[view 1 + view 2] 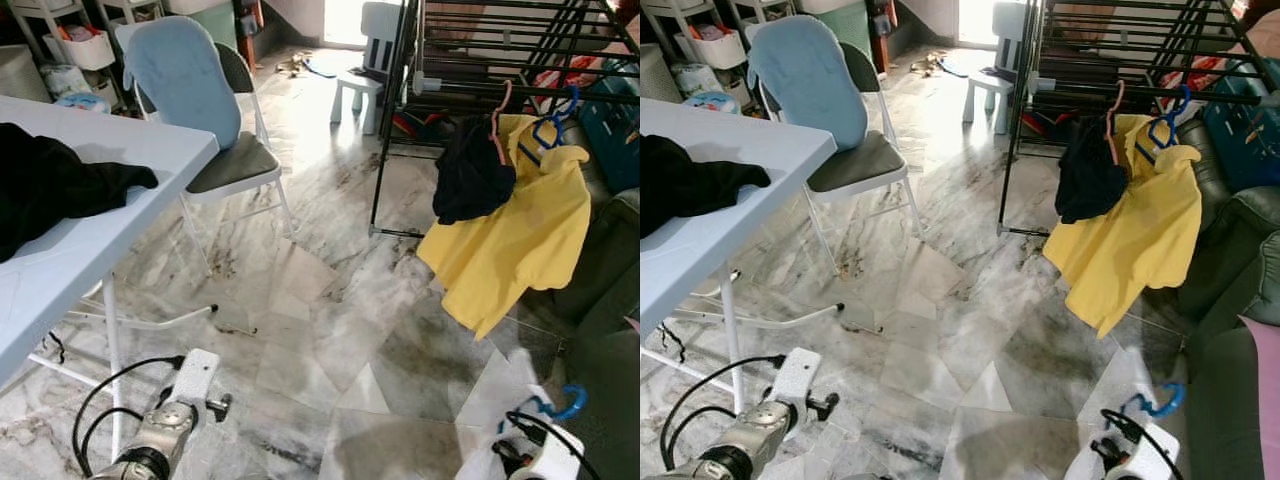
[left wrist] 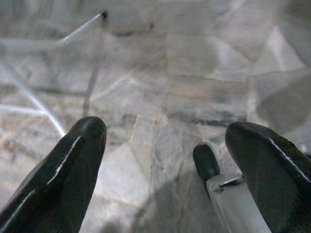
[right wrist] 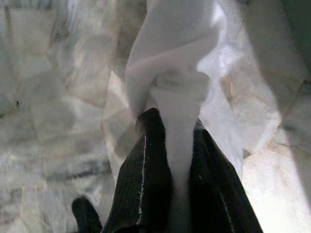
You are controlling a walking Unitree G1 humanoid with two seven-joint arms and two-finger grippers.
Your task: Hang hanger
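My right gripper (image 3: 172, 131) is shut on a white garment (image 3: 170, 48) low at the right, above the marble floor. The hook of a blue hanger (image 1: 563, 405) sticks up from that bundle. A black drying rack (image 1: 500, 70) stands ahead on the right. On its rail hang a yellow shirt (image 1: 520, 230) on a blue hanger (image 1: 555, 120) and a black garment (image 1: 470, 175) on a pink hanger (image 1: 497, 125). My left gripper (image 2: 165, 131) is open over the floor with nothing between its fingers; its arm (image 1: 150, 440) sits low at the left.
A white table (image 1: 120, 160) with a black cloth (image 1: 50, 185) stands at the left, with a folding chair (image 1: 230, 160) draped in blue behind it. A small white chair (image 1: 365, 60) is at the back. A dark sofa (image 1: 600, 290) lines the right edge.
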